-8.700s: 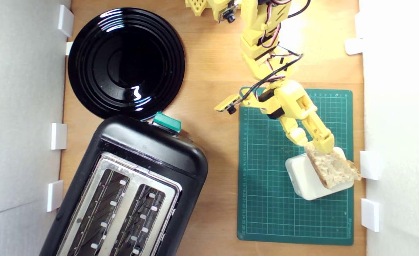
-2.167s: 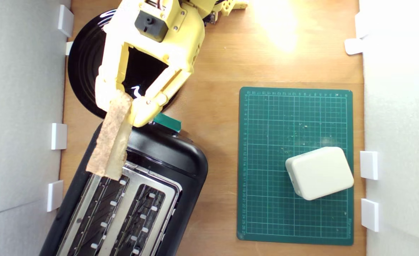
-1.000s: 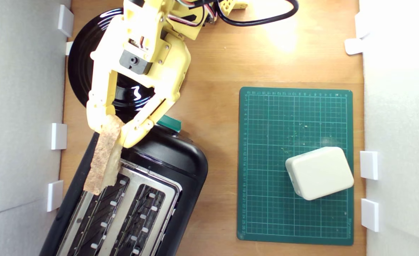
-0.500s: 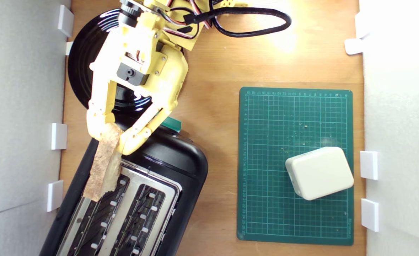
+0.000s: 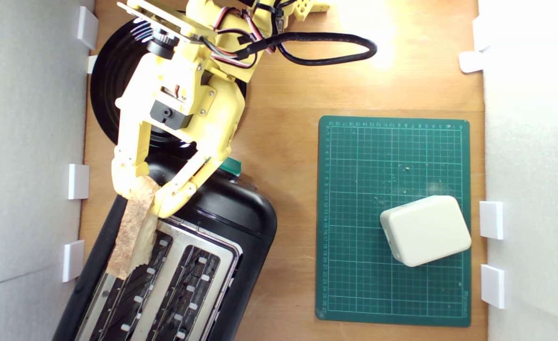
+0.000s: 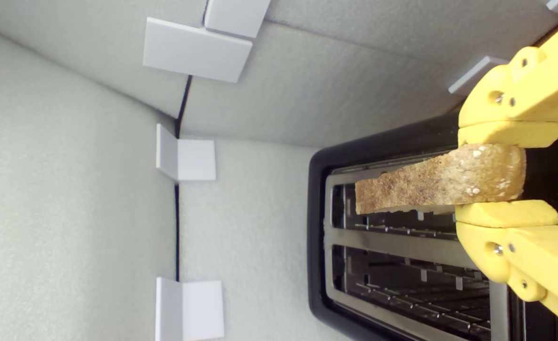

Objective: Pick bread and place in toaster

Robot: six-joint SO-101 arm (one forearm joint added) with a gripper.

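My yellow gripper (image 5: pixel 141 194) is shut on the bread (image 5: pixel 132 232), a thin slice held on edge with its tan crust facing up. The slice hangs over the slot of the black toaster (image 5: pixel 222 208) that lies on the exterior view's left, its far end low at the slot's opening. The wrist view shows the bread (image 6: pixel 439 184) pinched between my two fingertips (image 6: pixel 506 135) above the silver-topped toaster (image 6: pixel 397 244), lined up along one slot. The green lever knob (image 5: pixel 231 166) peeks out beside my arm.
A glossy black plate (image 5: pixel 110 90) lies behind the toaster, partly under my arm. A green cutting mat (image 5: pixel 392 156) on the exterior view's right carries a rounded white block (image 5: pixel 425 229). White foam walls (image 5: pixel 28 142) with clips stand close to the toaster's side.
My gripper has moved with the bread further along the toaster and lower, so the slice's far end now reaches the slot's opening. The grip on the bread is unchanged.
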